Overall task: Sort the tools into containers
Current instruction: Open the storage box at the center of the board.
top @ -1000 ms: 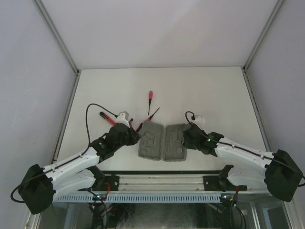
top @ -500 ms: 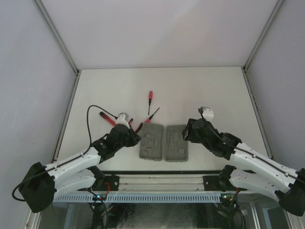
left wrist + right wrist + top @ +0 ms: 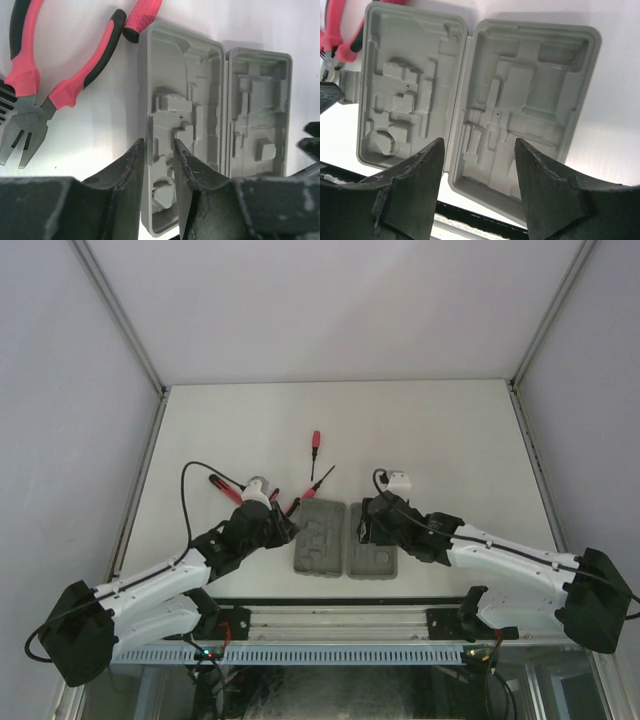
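Left pincer (image 3: 158, 150) astride left tray (image 3: 170, 65) outer edge.

Bright, even light (soft shadows)

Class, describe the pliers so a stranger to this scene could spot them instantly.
Find the white table, then the two grey trays near its front edge. Left of them lie the pliers, the only tool with two red-and-black handles.

Two trays (image 3: 320, 540); one pair of pliers (image 3: 62, 92); two screwdrivers (image 3: 315, 443).
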Controlling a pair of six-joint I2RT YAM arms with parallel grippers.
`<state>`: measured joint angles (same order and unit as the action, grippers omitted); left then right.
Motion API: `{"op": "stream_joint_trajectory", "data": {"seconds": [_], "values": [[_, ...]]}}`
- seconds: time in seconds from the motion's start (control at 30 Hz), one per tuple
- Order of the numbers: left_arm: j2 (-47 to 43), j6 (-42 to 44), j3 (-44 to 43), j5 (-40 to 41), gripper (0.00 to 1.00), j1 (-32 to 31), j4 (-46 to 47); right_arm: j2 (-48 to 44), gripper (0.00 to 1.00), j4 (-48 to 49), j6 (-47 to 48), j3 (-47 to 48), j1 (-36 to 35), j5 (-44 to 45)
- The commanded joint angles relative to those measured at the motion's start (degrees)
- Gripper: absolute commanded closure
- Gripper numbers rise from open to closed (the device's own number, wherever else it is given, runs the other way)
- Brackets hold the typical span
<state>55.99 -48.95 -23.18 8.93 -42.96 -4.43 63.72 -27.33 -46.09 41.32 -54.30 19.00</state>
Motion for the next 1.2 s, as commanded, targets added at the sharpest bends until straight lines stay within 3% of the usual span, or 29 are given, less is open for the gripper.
{"op": "stream_joint_trajectory", "data": {"seconds": [0.0, 0.37, 0.87, 1.17], "values": [[-3.3, -0.2, 0.9, 2.2, 0.64, -0.3, -1.6, 5.1, 0.41, 4.7, -2.6, 2.8, -2.4, 1.9], [-9.5, 1.2, 0.6, 7.0, 0.49, -0.2, -7.9, 18.0, 0.34, 6.3, -2.5, 8.3, -4.3, 2.1], [-12.0, 2.3, 0.7, 9.4, 0.47, -0.2, -10.6, 28.9, 0.34, 4.0, -1.6, 13.6, -4.3, 1.0], [-11.7, 2.3, 0.6, 9.7, 0.47, -0.2, -10.3, 33.4, 0.36, -2.4, -1.7, 15.7, -4.2, 2.1]]}}
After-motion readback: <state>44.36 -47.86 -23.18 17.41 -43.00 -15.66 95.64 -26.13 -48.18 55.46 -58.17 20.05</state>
